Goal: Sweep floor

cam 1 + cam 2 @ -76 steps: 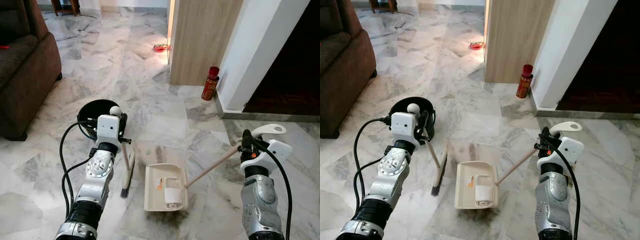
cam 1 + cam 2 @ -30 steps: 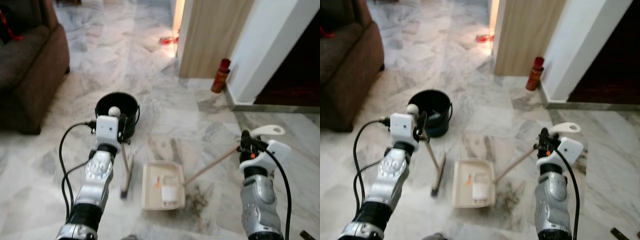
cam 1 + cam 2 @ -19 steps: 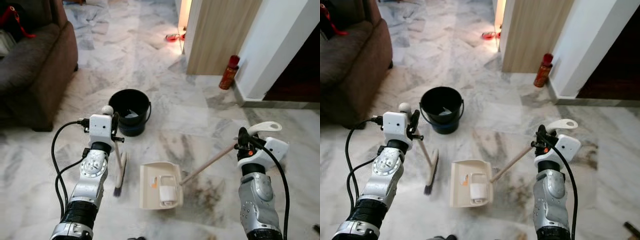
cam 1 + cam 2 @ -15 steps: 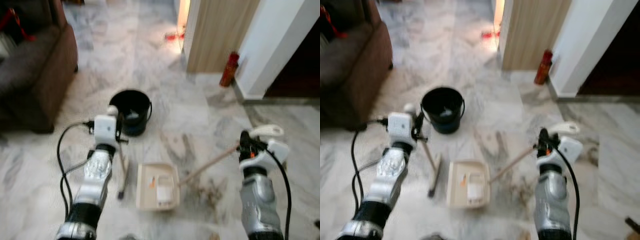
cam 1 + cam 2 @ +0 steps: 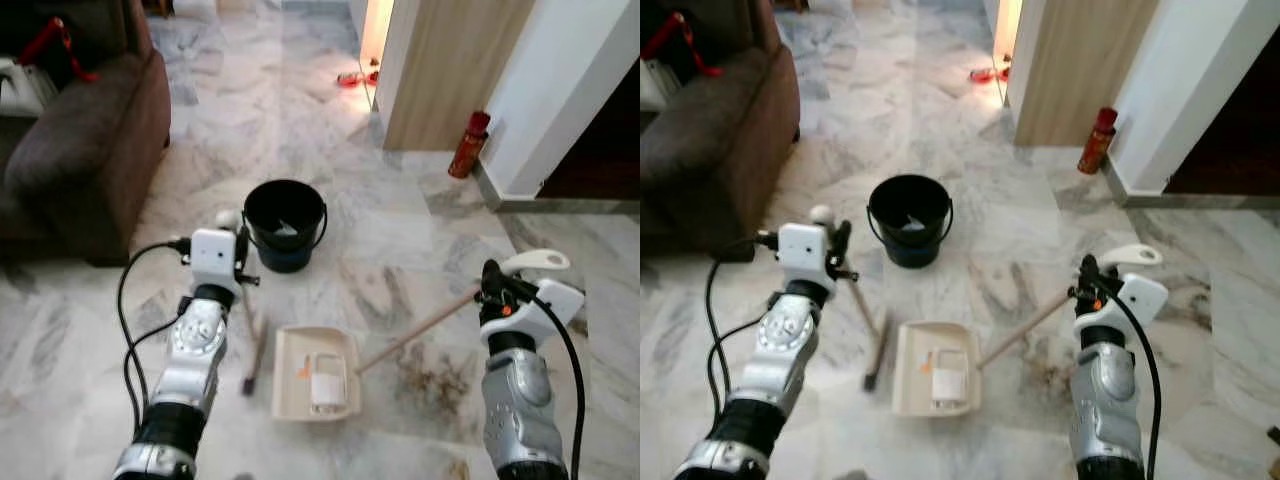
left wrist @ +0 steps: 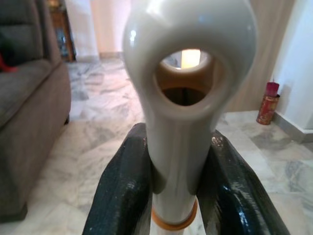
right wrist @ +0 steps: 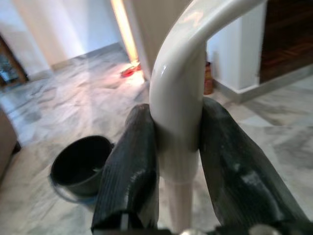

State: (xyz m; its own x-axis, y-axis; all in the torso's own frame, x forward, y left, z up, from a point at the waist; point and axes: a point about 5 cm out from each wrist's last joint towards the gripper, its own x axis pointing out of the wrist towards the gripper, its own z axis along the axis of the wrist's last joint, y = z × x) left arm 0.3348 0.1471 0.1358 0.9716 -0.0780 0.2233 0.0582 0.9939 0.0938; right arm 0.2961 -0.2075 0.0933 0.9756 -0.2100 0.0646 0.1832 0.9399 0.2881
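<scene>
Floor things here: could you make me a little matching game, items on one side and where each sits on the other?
Things:
1. bucket
2. dustpan
3. red can
4. sofa

Places:
A. by the white wall's corner, beyond the right hand
B. far left of the room
C. on the floor between the two arms
D. just ahead of the left hand

Pairs: 1-D, 2-C, 3-A, 4-B

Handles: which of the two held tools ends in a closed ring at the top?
Both. The broom, in the left gripper: its handle tip is a closed ring. The dustpan, in the right gripper, has a curved handle that also ends in a closed ring.
</scene>
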